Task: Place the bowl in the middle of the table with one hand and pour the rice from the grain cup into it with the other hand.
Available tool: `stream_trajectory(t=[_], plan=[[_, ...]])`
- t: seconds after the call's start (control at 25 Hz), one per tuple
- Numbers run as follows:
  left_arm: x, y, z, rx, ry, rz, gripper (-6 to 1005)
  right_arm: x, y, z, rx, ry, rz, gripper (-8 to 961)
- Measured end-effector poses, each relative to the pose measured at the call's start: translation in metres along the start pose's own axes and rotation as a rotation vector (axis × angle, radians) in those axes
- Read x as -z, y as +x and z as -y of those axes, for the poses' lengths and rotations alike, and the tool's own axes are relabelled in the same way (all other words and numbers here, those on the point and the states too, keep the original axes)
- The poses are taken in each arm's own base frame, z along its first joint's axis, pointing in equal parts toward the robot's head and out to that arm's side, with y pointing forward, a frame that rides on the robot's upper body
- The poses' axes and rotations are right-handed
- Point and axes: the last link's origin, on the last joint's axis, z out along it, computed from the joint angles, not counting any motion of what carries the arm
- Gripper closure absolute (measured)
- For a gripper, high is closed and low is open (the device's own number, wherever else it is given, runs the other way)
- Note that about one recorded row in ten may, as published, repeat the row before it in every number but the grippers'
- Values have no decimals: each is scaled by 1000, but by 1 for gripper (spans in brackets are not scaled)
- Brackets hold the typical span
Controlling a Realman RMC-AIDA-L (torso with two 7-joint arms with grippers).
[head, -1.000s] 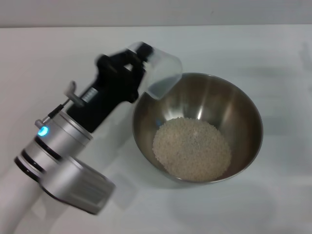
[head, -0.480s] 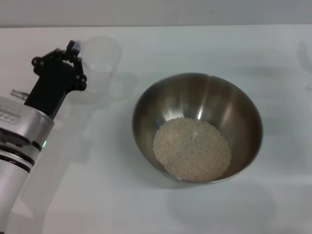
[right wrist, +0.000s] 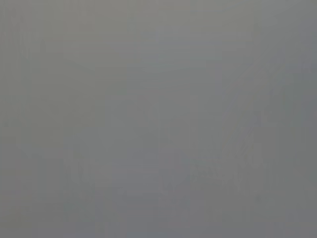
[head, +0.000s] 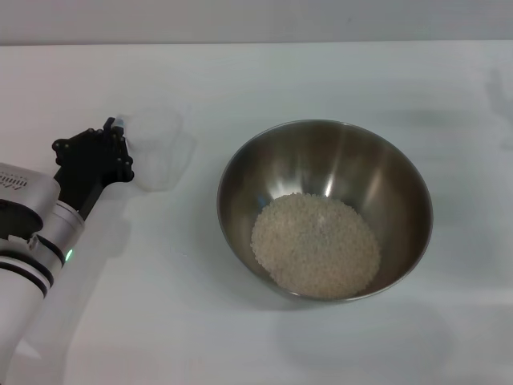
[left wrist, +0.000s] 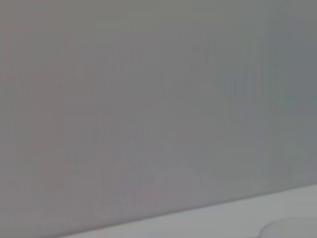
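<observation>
Plain white bench [head: 337, 72] w/ grey wall at far edge, steel bowl [head: 401, 172] mid-bench holding rice [head: 315, 245], left gripper [head: 119, 132] clamped on empty grain cup [head: 156, 148], now lowered upright at left, pulled back from bowl rim, right arm out of view.

A: What surrounds the work?
B: A plain white bench [head: 264, 72] fills nearly the whole head view, evenly lit, with soft shadows.
A: And behind it?
B: A pale grey band [head: 256, 20] along the far edge, possibly a wall; the wrist views show mostly flat grey.
</observation>
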Motion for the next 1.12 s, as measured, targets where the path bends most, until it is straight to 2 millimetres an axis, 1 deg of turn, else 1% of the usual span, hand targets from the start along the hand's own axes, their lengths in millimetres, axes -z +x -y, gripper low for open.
stream_trajectory(t=[0.32,0.56,0.6,0.76,0.96,1.12], plan=[[2,-5,0,1,-3,24,859,6,-1,3,2,4,5,271],[10,-11,4,84,10,38,852,9,0,4,3,-1,2,271],[12,-13,5,90,13,39,805,10,0,4,3,-1,2,271],[26,-18,7,95,24,29,619,10,1,5,6,1,-3,271],[56,-22,9,119,53,-36,582,13,5,6,27,0,-31,271],[76,-14,3,139,34,-146,553,18,11,2,71,-34,-62,271]])
